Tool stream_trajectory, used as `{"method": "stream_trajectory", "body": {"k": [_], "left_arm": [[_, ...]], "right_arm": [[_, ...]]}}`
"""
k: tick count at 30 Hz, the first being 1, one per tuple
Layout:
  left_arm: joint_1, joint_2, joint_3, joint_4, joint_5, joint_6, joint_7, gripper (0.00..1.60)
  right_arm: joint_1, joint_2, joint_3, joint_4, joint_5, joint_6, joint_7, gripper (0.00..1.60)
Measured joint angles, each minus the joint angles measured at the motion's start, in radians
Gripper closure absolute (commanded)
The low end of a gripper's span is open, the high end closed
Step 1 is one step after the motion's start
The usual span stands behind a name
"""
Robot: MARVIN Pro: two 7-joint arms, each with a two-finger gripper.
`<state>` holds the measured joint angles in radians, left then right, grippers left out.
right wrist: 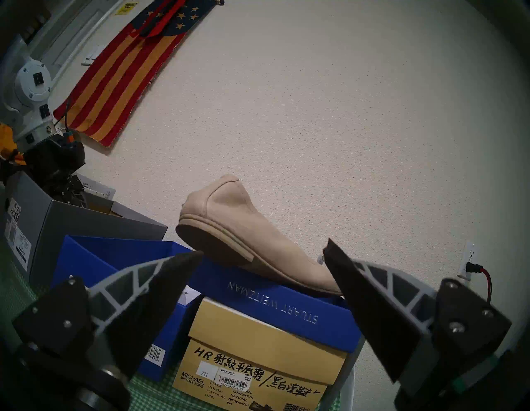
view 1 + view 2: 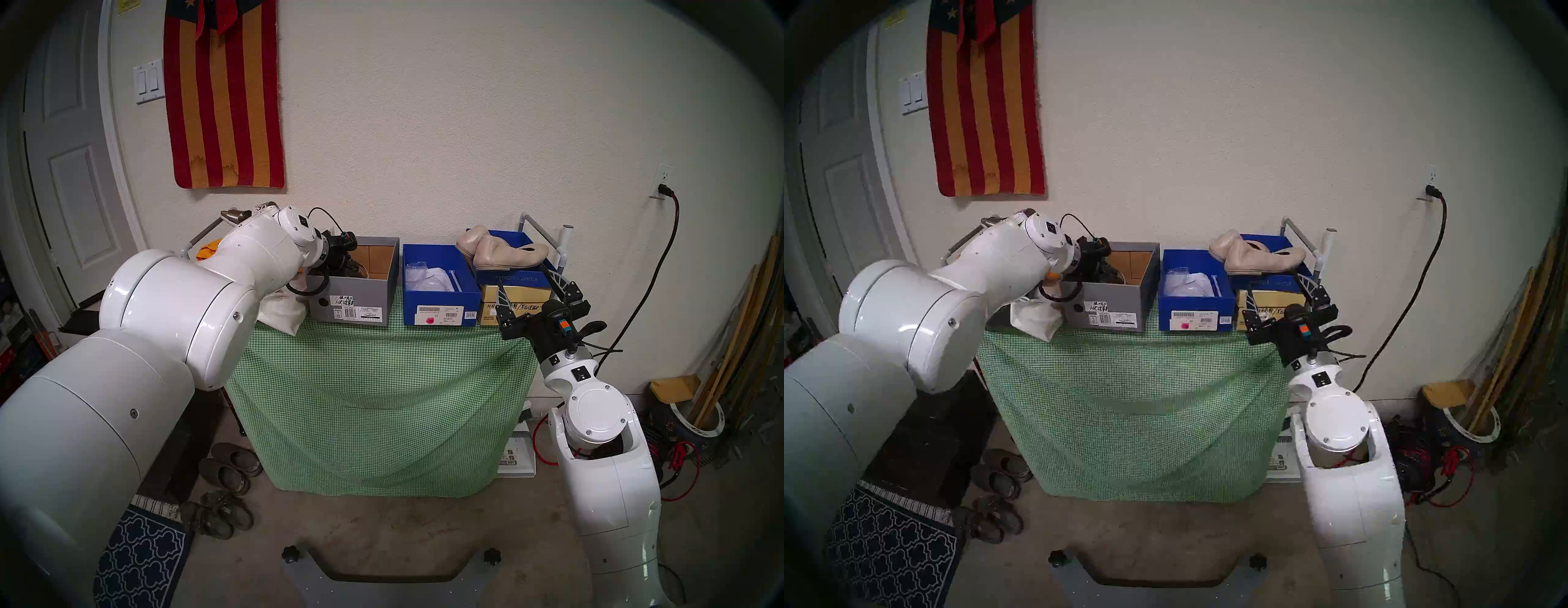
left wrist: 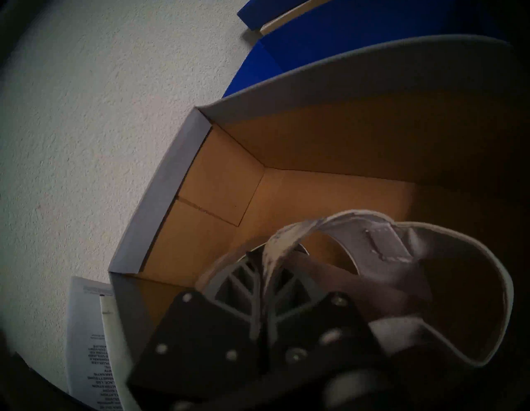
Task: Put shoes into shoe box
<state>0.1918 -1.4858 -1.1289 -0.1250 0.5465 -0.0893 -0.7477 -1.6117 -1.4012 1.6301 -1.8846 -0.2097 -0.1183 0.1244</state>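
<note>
A grey shoe box stands open at the table's left. My left gripper reaches down into it. In the left wrist view the left gripper is shut on a pale strap of a sandal that hangs above the box's brown floor. Two beige flats lie on a blue lid on top of a tan box at the right. My right gripper is open just in front of the flats, holding nothing.
A blue open box with white paper stands between the grey and tan boxes. A green checked cloth covers the table. A white bag leans left of the grey box. Dark clogs and a rug lie on the floor.
</note>
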Motion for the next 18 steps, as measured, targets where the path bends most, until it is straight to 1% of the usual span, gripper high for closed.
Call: {"method": "stream_trajectory", "body": {"k": [5,11,18], "left_arm": [[-0.028,0.015,0.014,0.002,0.014,0.008,-0.037,0.0],[-0.08,0.057,0.034,-0.006,0.04,0.02,-0.074,0.0],[-0.119,0.097,0.035,-0.007,0.049,0.036,-0.102,0.0]], "right_arm": [[0.0,0.0,0.0,0.0,0.0,0.0,0.0,0.0],[0.0,0.0,0.0,0.0,0.0,0.0,0.0,0.0],[0.0,0.0,0.0,0.0,0.0,0.0,0.0,0.0]]}}
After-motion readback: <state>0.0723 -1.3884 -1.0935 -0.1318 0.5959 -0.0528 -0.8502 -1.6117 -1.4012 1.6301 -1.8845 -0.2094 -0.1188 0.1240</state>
